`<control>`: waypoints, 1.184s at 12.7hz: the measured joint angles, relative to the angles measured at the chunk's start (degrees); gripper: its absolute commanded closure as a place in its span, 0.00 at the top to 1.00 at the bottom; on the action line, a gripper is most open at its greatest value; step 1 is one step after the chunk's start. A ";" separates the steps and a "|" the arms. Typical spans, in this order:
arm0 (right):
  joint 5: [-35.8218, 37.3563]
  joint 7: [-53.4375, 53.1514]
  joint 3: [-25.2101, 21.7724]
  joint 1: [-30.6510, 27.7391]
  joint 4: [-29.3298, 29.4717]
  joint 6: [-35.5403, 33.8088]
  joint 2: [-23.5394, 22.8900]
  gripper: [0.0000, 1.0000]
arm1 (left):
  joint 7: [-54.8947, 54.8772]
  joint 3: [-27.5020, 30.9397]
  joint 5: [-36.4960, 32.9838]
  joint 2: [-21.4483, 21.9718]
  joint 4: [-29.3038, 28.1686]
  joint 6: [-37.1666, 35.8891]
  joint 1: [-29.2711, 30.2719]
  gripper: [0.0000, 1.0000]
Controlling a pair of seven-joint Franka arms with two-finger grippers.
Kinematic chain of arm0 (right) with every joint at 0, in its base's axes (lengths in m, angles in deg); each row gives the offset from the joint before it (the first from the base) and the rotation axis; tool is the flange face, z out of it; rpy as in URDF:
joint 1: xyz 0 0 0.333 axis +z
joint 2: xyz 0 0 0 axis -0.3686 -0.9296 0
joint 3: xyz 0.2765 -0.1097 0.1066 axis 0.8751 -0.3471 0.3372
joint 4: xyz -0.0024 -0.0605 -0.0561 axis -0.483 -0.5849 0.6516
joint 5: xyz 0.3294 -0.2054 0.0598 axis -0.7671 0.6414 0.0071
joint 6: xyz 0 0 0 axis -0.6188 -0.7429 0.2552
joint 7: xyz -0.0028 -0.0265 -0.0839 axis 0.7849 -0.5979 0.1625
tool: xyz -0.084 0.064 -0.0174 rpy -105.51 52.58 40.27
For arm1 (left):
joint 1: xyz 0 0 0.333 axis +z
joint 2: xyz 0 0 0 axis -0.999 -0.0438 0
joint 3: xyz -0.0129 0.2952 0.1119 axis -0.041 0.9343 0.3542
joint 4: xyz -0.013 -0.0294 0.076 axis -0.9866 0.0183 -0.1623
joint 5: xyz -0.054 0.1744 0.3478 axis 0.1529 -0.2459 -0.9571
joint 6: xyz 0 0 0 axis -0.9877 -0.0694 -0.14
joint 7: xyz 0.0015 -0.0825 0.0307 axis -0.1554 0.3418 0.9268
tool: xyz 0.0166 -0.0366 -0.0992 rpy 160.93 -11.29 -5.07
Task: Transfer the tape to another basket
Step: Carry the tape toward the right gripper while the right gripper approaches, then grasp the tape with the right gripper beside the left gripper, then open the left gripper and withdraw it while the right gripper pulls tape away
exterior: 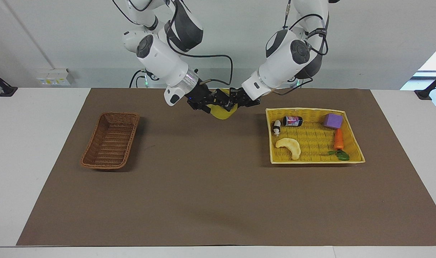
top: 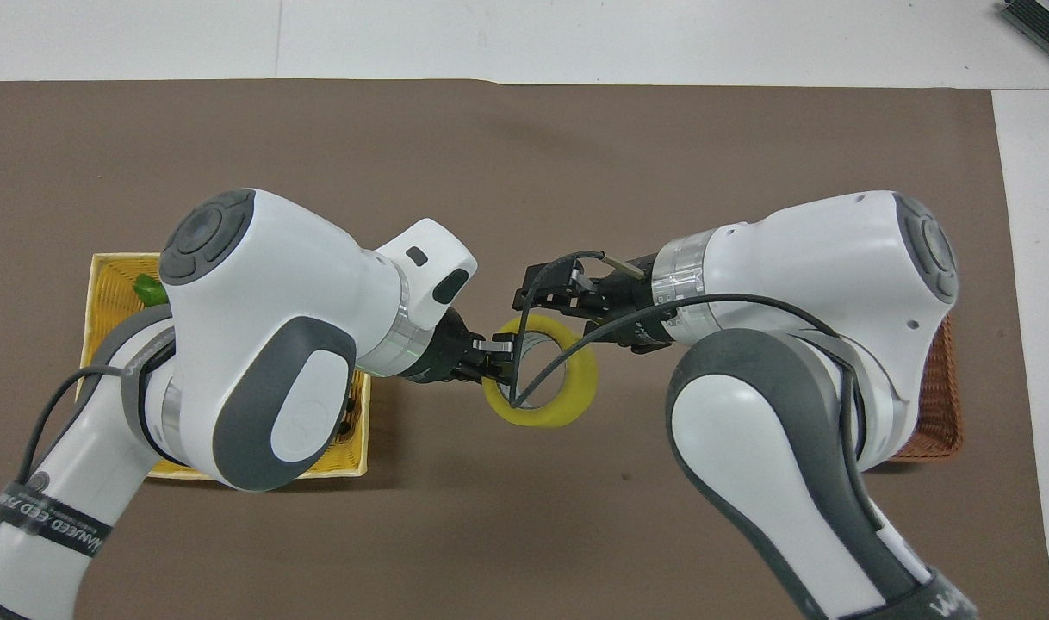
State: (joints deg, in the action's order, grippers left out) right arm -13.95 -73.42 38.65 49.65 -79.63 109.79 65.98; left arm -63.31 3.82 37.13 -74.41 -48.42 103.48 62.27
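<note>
The yellow-green tape (exterior: 221, 114) hangs in the air over the brown mat between the two baskets, held roughly flat. My left gripper (exterior: 235, 100) is shut on the tape's rim; in the overhead view the left gripper (top: 497, 357) grips the rim of the tape (top: 567, 405) on the tray's side. My right gripper (exterior: 213, 102) has reached the tape from the other end, open, with its fingers at the rim; it also shows in the overhead view (top: 546, 297). The dark brown wicker basket (exterior: 110, 139) stands empty toward the right arm's end, partly hidden by the right arm overhead (top: 934, 405).
The flat yellow woven tray (exterior: 311, 111) at the left arm's end holds a pale banana-like piece (exterior: 289, 147), a purple cube (exterior: 333, 120), a carrot (exterior: 339, 139), a small dark bottle (exterior: 292, 121) and a small panda figure (exterior: 276, 127).
</note>
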 measured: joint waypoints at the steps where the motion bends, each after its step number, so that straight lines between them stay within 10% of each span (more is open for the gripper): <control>1: 0.00 2.02 -0.02 0.00 -0.46 0.00 0.08 1.00 | 0.00 0.17 0.53 0.00 0.21 0.00 0.11 0.00; 7: -0.01 7.27 0.14 0.12 -1.97 -0.09 0.82 0.94 | 0.15 0.51 1.24 -0.23 0.67 5.79 0.73 0.00; 9: -0.01 7.47 0.13 0.11 -1.98 -0.09 0.97 0.45 | 0.18 0.50 1.40 -0.38 0.67 6.22 0.75 0.00; 12: -0.01 7.46 0.08 0.04 -2.00 -0.09 1.06 0.00 | 0.19 0.39 1.47 -0.73 0.67 6.38 0.75 0.00; 14: -0.01 6.71 0.02 -0.03 -2.05 -0.19 1.10 0.00 | 0.19 0.33 1.54 -0.94 0.68 6.42 0.75 0.00; 15: -0.01 6.08 0.00 -0.14 -2.17 -0.20 1.10 0.00 | 0.19 0.36 1.60 -0.94 0.75 6.42 0.75 0.18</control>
State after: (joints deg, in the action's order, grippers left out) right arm -13.96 -67.34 38.65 49.51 -81.79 109.59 67.08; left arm -63.12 4.19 38.74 -75.35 -47.68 109.90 63.03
